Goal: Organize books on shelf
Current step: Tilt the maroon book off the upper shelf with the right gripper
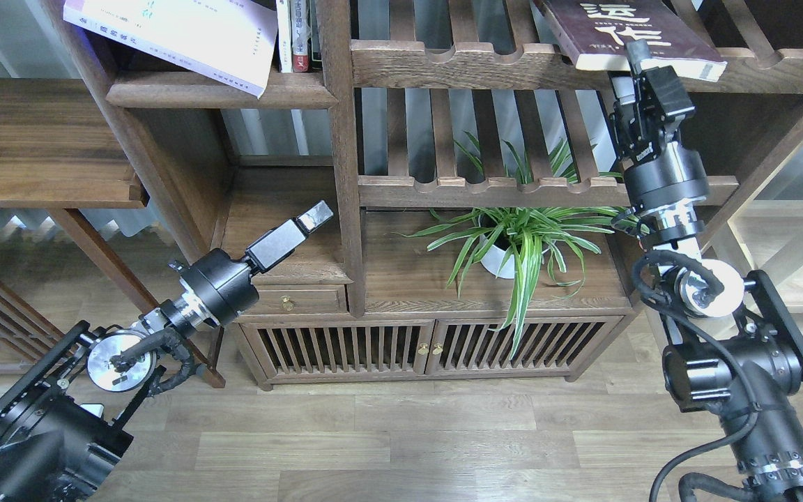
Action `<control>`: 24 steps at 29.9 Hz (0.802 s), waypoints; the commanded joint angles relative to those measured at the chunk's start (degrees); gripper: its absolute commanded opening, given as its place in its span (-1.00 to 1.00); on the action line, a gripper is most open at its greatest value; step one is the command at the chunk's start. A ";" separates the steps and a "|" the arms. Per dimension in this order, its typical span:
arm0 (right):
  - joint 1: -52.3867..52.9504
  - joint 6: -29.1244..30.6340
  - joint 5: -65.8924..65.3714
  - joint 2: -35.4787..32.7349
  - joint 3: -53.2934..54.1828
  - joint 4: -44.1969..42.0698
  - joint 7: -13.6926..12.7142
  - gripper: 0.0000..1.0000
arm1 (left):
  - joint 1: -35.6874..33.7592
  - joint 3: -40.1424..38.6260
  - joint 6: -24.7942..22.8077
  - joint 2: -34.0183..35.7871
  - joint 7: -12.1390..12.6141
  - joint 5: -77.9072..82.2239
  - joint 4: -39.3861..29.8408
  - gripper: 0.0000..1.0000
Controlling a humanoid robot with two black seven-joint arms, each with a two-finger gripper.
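— Reach is the question here: which arm is nearer the maroon book [628, 31]?

— Plainly the right one. The right gripper [642, 59] is raised to the upper slatted rack [457, 63] of the shelf [339, 174], and its fingertips sit at the book's near edge, just under the white page block. The left gripper [314, 216] hangs low, near the small compartment above the brass-knobbed drawer [297, 300], well apart from every book.

— Has the right one got hold of it?

— That cannot be told. The fingers look close together and one seems to overlap the book's lower edge, but the view is nearly end-on, so clamped or merely touching is not clear. The left one's fingers look drawn together with nothing between them.

— How does the book lie?

— Flat on the rack, cover up, skewed. Its long axis runs from upper left to lower right, one corner jutting out over the front rail. From the right hand it lies straight above and slightly away.

— And the others?

— The pale lavender-white book [178, 35] leans tilted in the upper left compartment, its corner overhanging the plank. Beside it a red spine [300, 42] stands upright among a few thin volumes. Both are far above the left hand.

— So the coming move?

— Probably the right arm dealing with the maroon book. The spider plant [520, 244] below would catch it if it slipped.
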 commanded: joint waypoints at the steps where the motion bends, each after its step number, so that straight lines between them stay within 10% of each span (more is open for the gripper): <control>1: 0.00 -1.85 0.09 -0.03 0.76 0.00 0.00 -0.02 | -0.02 0.00 0.00 0.00 0.06 0.04 -0.03 0.96; 24: 0.79 -8.80 0.45 -0.38 4.10 -0.18 0.00 -0.56 | -0.11 0.00 0.00 -0.09 0.15 0.04 -0.03 0.96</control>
